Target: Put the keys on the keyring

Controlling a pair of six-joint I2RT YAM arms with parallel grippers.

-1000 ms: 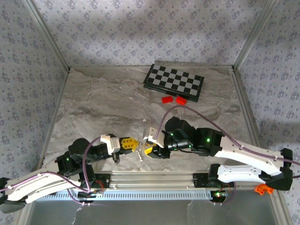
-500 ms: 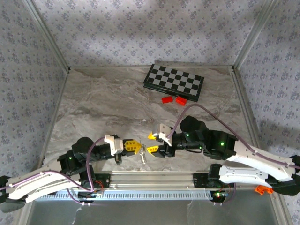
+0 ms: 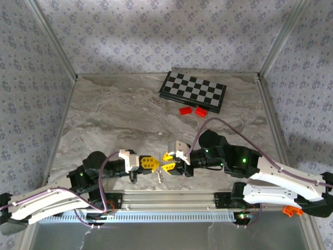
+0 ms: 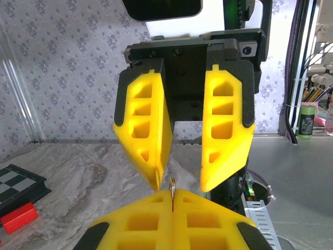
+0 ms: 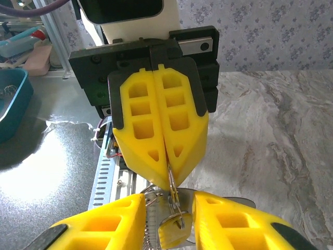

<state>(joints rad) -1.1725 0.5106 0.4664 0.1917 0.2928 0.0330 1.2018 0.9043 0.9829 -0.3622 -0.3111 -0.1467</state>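
My left gripper (image 3: 151, 164) is shut on the thin metal keyring (image 4: 172, 186), which stands edge-on between its yellow fingers (image 4: 208, 219). In the right wrist view the keyring (image 5: 171, 179) hangs from the left gripper (image 5: 166, 161), with a yellow-headed key (image 5: 170, 233) and silver keys (image 5: 155, 197) dangling below it. My right gripper (image 3: 167, 161) faces the left one tip to tip. It is open, its jaws on either side of the keyring and the keys, apart from both. In the top view the keys (image 3: 159, 176) hang just above the table's near edge.
A folded chessboard (image 3: 192, 91) lies at the back with two red blocks (image 3: 186, 110) in front of it. The metal rail (image 3: 171, 200) carrying the arm bases runs just below the grippers. A teal tray (image 5: 10, 99) sits off the table.
The right gripper rose a little and tilted slightly, still facing the left gripper, and its jaws narrowed around the keyring. The left gripper moved a little right, still shut on the keyring.
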